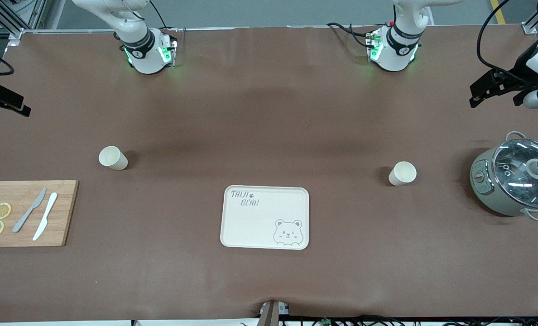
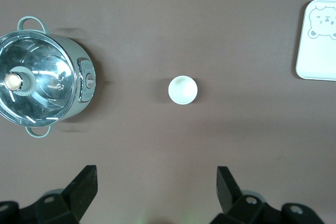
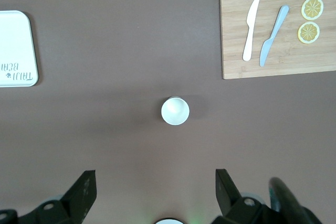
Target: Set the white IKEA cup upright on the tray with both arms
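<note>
Two white cups stand upright on the brown table. One cup (image 1: 402, 173) is toward the left arm's end, and it also shows in the left wrist view (image 2: 182, 89). The other cup (image 1: 112, 158) is toward the right arm's end, and it also shows in the right wrist view (image 3: 175, 110). The cream tray (image 1: 264, 217) with the bear drawing lies between them, nearer to the front camera, and has nothing on it. My left gripper (image 2: 156, 170) is open and empty, high above the table near its cup. My right gripper (image 3: 155, 172) is open and empty, high above the table near its cup.
A grey pot with a glass lid (image 1: 516, 177) stands at the left arm's end. A wooden cutting board (image 1: 24, 213) with two knives and two lemon slices lies at the right arm's end. The arms' hands show at the front view's side edges (image 1: 495, 86) (image 1: 6, 102).
</note>
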`<move>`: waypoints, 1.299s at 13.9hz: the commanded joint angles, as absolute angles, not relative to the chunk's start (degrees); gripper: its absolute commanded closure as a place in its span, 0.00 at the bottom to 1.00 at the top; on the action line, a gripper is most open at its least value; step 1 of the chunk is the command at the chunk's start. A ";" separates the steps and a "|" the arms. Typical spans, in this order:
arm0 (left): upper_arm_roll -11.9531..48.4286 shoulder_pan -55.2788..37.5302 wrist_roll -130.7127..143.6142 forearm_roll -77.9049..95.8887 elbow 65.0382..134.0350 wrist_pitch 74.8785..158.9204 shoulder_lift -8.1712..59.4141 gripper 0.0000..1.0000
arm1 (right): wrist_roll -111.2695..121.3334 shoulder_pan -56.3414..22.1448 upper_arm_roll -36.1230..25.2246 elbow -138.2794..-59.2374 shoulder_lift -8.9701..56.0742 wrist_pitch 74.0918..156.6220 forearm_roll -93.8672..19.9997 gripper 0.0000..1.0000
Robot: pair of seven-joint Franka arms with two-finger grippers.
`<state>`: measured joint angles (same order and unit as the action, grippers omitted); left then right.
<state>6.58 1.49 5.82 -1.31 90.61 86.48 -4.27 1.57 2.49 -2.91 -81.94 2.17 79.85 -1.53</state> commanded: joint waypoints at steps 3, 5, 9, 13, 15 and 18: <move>6.94 1.84 5.63 -2.37 89.03 85.34 -3.43 0.00 | 1.93 2.20 -2.46 -83.13 0.89 79.80 -2.20 0.00; 6.94 2.02 5.63 -1.85 88.95 85.34 -2.90 0.00 | 1.93 2.20 -2.46 -85.69 -0.70 81.73 -2.11 0.00; 6.51 2.28 5.63 -2.11 88.51 85.69 0.34 0.00 | 2.02 2.81 -2.55 -85.08 -0.18 81.30 -2.11 0.00; 6.59 1.93 6.24 -1.85 88.41 87.09 5.52 0.00 | 1.84 3.25 -2.64 -84.20 0.17 81.30 -2.55 0.00; 6.68 2.11 6.50 -1.85 92.61 91.82 5.98 0.00 | 1.85 3.25 -2.64 -84.11 0.44 81.30 -2.55 0.00; 6.77 2.98 6.50 -1.76 101.40 100.87 4.40 0.00 | 1.85 3.60 -2.72 -83.85 0.62 81.39 -2.64 0.00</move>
<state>6.29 2.02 5.86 -1.31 95.84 96.39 6.83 1.59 2.52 -3.04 -83.77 1.06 81.09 -1.53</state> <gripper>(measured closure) 0.000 0.000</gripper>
